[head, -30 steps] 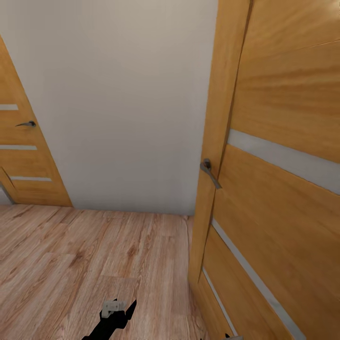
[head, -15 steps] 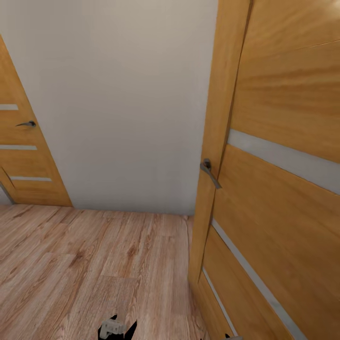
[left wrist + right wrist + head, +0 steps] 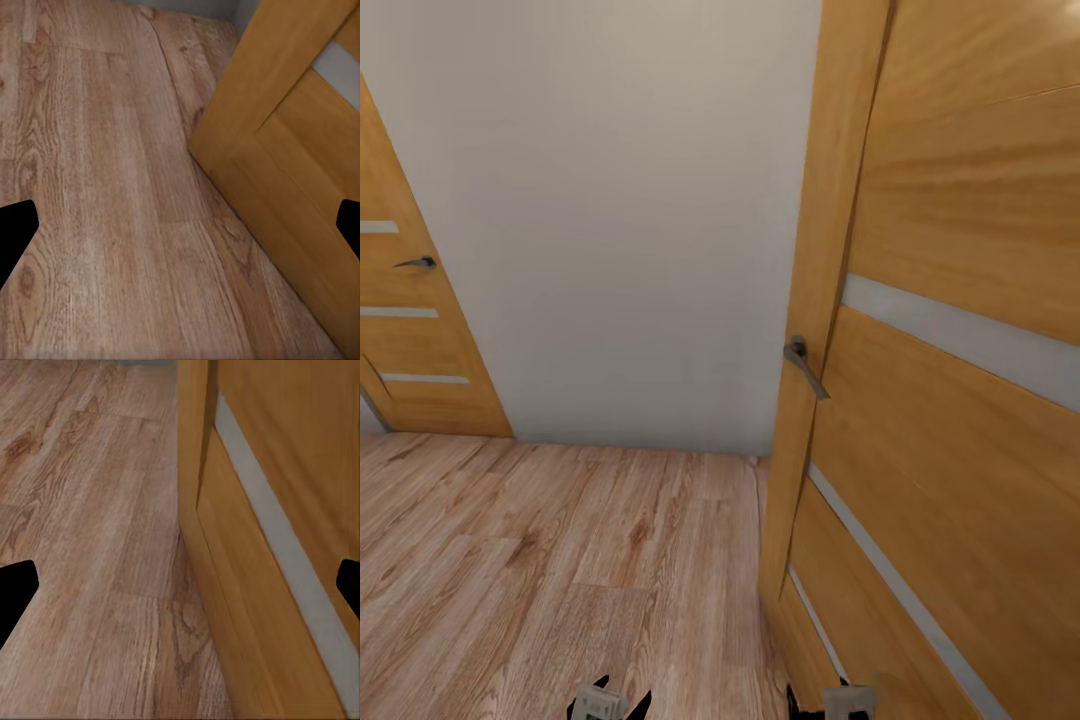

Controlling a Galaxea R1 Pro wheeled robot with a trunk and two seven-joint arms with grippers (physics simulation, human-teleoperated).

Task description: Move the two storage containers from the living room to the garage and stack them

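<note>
The two storage containers are out of view, and so is the garage. My left gripper (image 3: 605, 703) peeks in at the bottom edge of the head view, above light wood planks. In the left wrist view my left gripper (image 3: 180, 232) is open, its dark fingertips (image 3: 15, 232) far apart with nothing between them. My right gripper (image 3: 842, 700) sits at the bottom edge close to the open wooden door. The right wrist view shows my right gripper (image 3: 180, 589) open and empty, facing the door's lower edge.
An open orange-wood door (image 3: 960, 350) with pale glass strips and a metal handle (image 3: 803, 365) stands close on the right. A plain grey-white wall (image 3: 630, 220) is straight ahead. A second, similar door (image 3: 410, 330) is at the far left. Light wood planks (image 3: 560, 560) lie between them.
The left gripper has dropped lower toward the bottom edge of the head view. The right gripper has come up into view beside the door. The camera has not shifted.
</note>
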